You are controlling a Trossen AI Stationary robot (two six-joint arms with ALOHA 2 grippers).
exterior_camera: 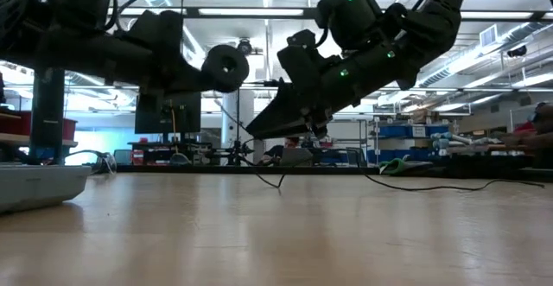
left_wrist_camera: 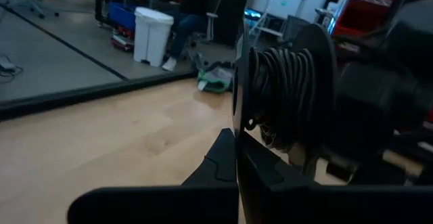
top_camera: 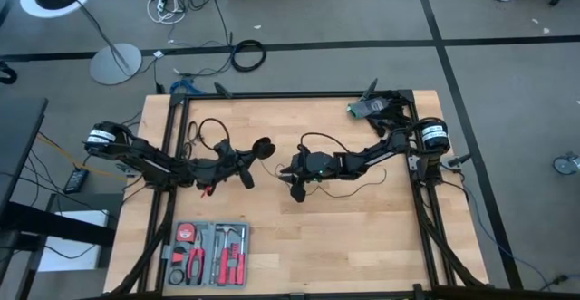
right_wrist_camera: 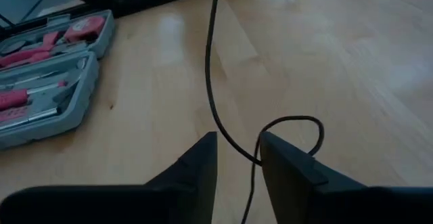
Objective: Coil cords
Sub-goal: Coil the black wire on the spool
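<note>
Starting at the left of the overhead view, the left arm reached in over the wooden bench (top_camera: 362, 237), and the left gripper (top_camera: 243, 168) sat left of centre with its fingers (left_wrist_camera: 233, 160) closed together around a round black spool (left_wrist_camera: 298, 88), the small puck end of the wire, with turns of thin black wire wound on it. In the low view that spool (exterior_camera: 226, 66) hung well above the bench top. Behind the left gripper, toward the far edge, the left arm's own cable arched above the wood. Near the front edge, below the left arm, an open grey tool case (top_camera: 207, 253) with red-handled tools lay flat. To the right of centre, the right gripper (top_camera: 294, 180) pointed down and toward the left gripper, its fingers (right_wrist_camera: 287, 160) set slightly apart with a narrow gap. The thin wire (right_wrist_camera: 211, 82) ran straight through that gap and curled into a small loop just beside one finger; whether the fingers pressed on it could not be told. More of the wire trailed across the bench under and beyond the right arm, toward the right side. A green and black object (top_camera: 364, 108) rested at the far right corner of the bench.
</note>
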